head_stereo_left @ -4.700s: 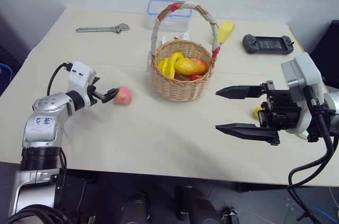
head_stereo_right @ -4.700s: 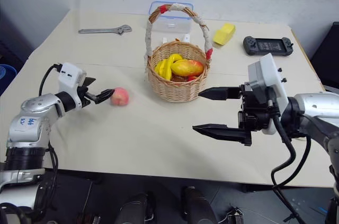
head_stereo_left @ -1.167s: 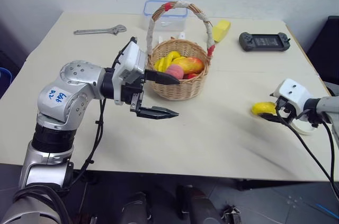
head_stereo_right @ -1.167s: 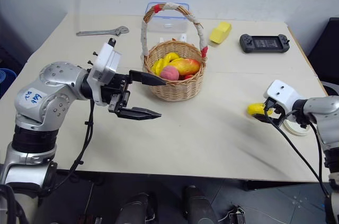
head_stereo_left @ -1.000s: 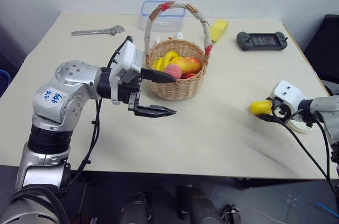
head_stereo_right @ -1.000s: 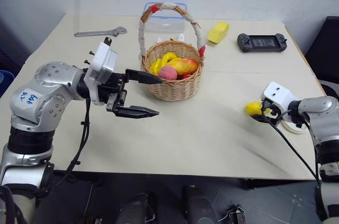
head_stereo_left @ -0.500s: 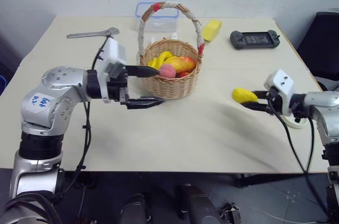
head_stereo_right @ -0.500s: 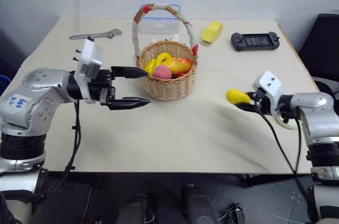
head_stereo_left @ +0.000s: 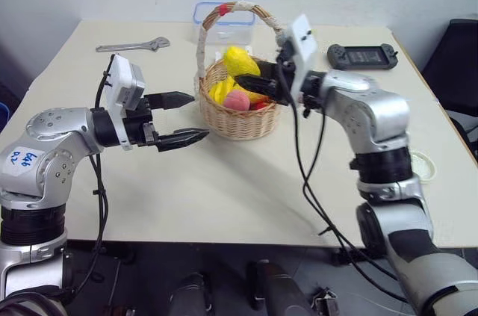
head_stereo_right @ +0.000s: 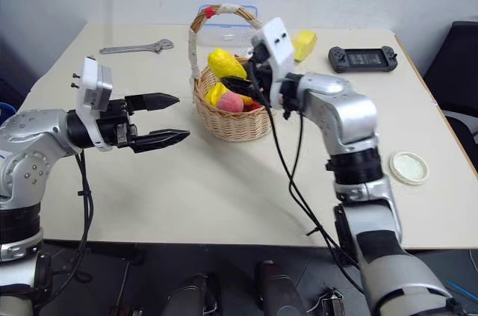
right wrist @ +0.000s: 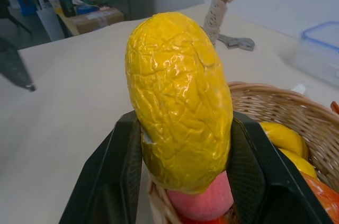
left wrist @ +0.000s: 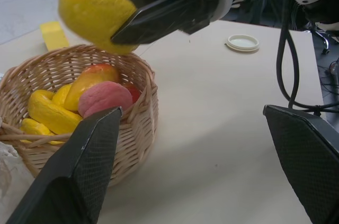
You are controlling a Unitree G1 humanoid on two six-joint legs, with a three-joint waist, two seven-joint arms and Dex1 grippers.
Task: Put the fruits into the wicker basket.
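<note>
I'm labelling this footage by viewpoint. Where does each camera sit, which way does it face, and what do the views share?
Left and right eye views: on the head, looking forward and down at the table; both arms show, the left end effector open, the right end effector holding the lemon over the wicker basket.
Left wrist view: along the left end effector's fingers toward the basket, the peach inside, and the right end effector.
Right wrist view: along the right end effector's fingers, at the lemon.
Shared: every view shows the lemon and the basket.
</note>
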